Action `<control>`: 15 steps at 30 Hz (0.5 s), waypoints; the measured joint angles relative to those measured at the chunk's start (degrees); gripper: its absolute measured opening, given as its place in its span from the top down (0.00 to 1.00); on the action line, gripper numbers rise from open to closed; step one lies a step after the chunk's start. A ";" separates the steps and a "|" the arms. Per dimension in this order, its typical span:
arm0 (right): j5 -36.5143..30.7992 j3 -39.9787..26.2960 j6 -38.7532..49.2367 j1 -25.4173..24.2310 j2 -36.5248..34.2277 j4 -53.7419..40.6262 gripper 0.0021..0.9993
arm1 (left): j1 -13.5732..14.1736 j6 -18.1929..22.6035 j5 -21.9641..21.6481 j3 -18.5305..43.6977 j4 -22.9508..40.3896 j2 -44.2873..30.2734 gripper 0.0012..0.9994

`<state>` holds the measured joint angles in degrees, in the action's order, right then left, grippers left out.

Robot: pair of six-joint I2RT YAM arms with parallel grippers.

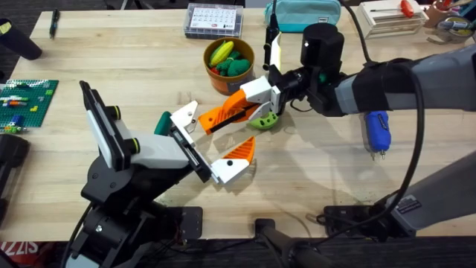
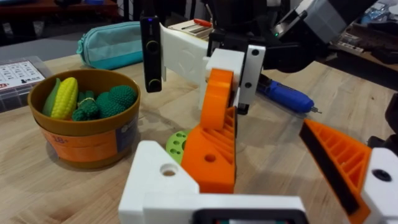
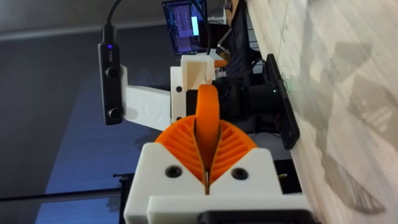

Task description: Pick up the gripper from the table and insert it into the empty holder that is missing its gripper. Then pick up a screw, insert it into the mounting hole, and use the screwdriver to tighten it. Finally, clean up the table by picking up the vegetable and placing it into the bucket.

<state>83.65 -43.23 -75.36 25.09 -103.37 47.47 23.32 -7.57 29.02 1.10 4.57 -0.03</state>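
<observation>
The loose gripper finger, an orange ribbed piece, is clamped between my right gripper's orange pads. Its far end sits at the white holder on the left arm. In the left wrist view the orange finger stands beside the holder. My left gripper is open, its other orange finger apart. The blue screwdriver lies on the table to the right. The orange-brown bucket holds a corn cob and green vegetables. A lime-green round part with holes lies under the right gripper.
A clear compartment box and a teal pouch sit at the table's back edge. A green brick plate lies far left. Black cables trail along the front right of the table.
</observation>
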 joint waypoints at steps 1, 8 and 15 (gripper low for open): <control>-0.02 -0.01 -0.04 0.01 0.00 -0.16 0.98 | -0.01 0.00 -0.03 0.00 0.01 0.00 0.02; -0.04 0.01 -0.05 -0.03 -0.02 3.51 0.98 | -0.01 0.00 -0.11 0.00 0.01 -0.01 0.02; -0.18 0.06 -0.30 -0.03 -0.09 11.87 0.98 | -0.01 0.00 -0.19 0.00 0.01 -0.02 0.02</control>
<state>83.47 -43.18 -75.65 25.06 -103.46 59.34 23.31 -7.57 28.83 1.10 4.58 -0.05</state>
